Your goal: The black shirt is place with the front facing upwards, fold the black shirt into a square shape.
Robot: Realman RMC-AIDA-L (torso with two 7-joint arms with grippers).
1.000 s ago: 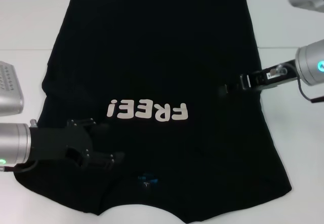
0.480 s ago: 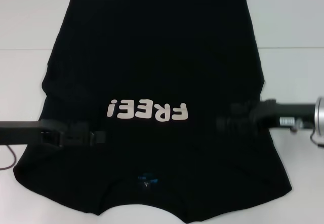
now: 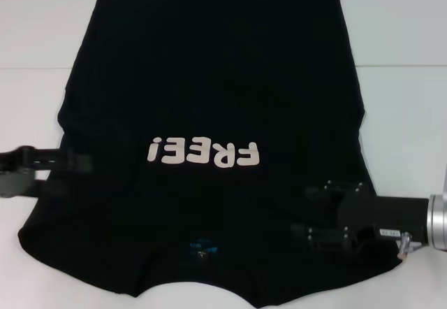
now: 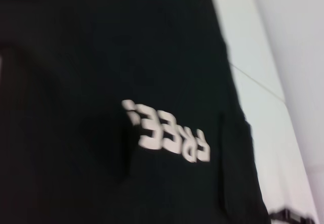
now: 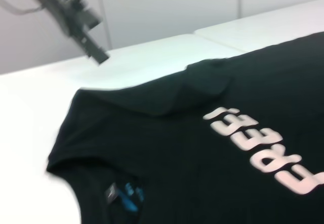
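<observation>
Left gripper (image 3: 84, 162) withdrawn to black shirt (image 3: 209, 78) edge, right gripper (image 3: 307, 214) lowered over shoulder

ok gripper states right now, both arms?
Left gripper: at the black shirt's left edge; cannot be told.
Right gripper: open over the shirt's lower right, holding nothing.

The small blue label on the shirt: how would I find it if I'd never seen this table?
A large black shirt lies spread flat on the white table, with white "FREE!" lettering across its front. From that lettering, move toward the robot to the neck opening, where the blue label sits. It is the only blue spot on the dark cloth.
</observation>
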